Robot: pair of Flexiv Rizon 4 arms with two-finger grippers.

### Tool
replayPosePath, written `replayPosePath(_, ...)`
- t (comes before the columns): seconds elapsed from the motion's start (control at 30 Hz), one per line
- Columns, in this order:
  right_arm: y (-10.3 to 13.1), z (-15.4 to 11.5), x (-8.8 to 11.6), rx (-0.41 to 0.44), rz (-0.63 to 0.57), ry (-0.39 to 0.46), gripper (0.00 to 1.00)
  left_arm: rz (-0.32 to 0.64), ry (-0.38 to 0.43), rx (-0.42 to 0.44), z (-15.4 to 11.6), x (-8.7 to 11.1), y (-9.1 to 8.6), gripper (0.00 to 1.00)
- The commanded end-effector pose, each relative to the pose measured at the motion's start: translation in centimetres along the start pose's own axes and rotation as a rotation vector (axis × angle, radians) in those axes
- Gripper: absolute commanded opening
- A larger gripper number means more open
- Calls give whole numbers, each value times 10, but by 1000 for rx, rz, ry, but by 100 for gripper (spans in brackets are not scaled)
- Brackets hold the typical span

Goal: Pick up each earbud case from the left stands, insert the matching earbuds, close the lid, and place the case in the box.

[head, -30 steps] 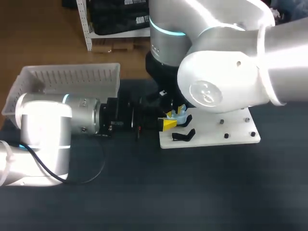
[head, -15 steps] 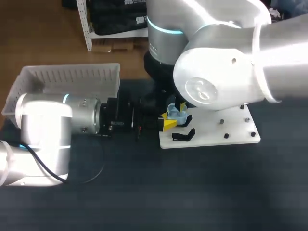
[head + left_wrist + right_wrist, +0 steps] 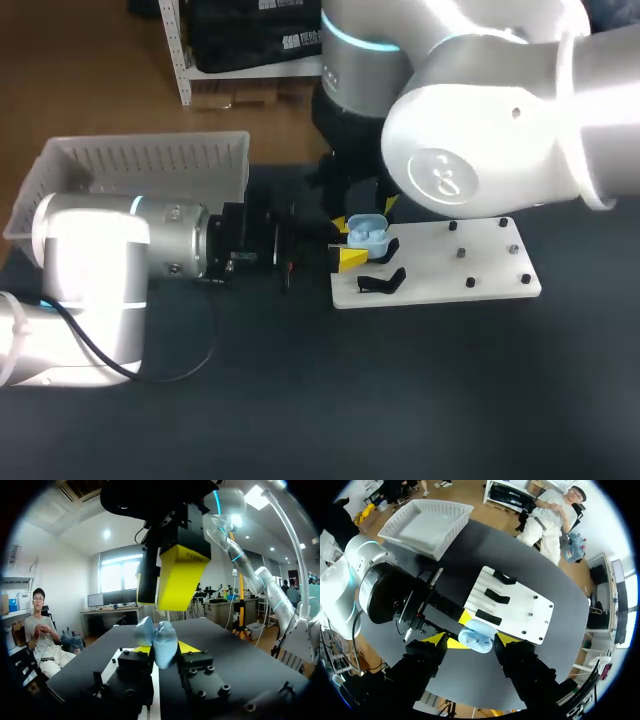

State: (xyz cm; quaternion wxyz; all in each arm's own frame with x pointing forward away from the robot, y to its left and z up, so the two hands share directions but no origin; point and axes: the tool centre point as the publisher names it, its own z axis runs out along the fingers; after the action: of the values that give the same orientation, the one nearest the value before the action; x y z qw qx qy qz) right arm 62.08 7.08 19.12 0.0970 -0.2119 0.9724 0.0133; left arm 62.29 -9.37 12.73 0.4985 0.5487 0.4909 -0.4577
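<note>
Left wrist view puts my left gripper (image 3: 166,651) nearest, its fingers pinching the light blue earbud case (image 3: 161,639) from both sides, low over the dark surface (image 3: 300,400). The lid looks swung open, two rounded shells parted, and the earbuds sit inside. Directly over the case hangs my right gripper (image 3: 471,641), its fingers (image 3: 180,577) spread wide and touching nothing; looking down through the right wrist view, one stands to either side of the case. Just beyond the case lies the white plate (image 3: 440,268), with the black stands (image 3: 497,596) on the part nearer the case and small dark studs (image 3: 470,282) on the far part; they are too small for me to say whether earbuds rest there. I see no other case on the stands. Well off at the far left sits the white box (image 3: 150,160), and I make out no case in it. My reading is that this case is off its stand and at the earbud or lid stage, with the right fingers poised to work on it. Closing the lid and carrying the case across to the box are left to do, and nothing looks boxed yet.
</note>
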Motion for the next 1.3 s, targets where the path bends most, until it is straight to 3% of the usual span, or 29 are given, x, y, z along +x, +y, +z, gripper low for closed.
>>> replayPosePath(0.03,-25,-4,2,-52,162,-82,100,3,-3,-7,0,0,-1,0)
replayPosePath(0.2,-47,9,-15,-34,290,-75,100,3,-3,-7,0,0,-1,0)
replayPosePath(0.6,-65,35,-21,-39,360,-14,100,3,-3,-7,0,0,-1,0)
replayPosePath(1.1,-52,36,17,-19,329,93,100,3,-3,-7,0,0,-1,0)
replayPosePath(1.3,-74,15,25,17,438,-77,100,3,-3,-7,0,0,-1,0)
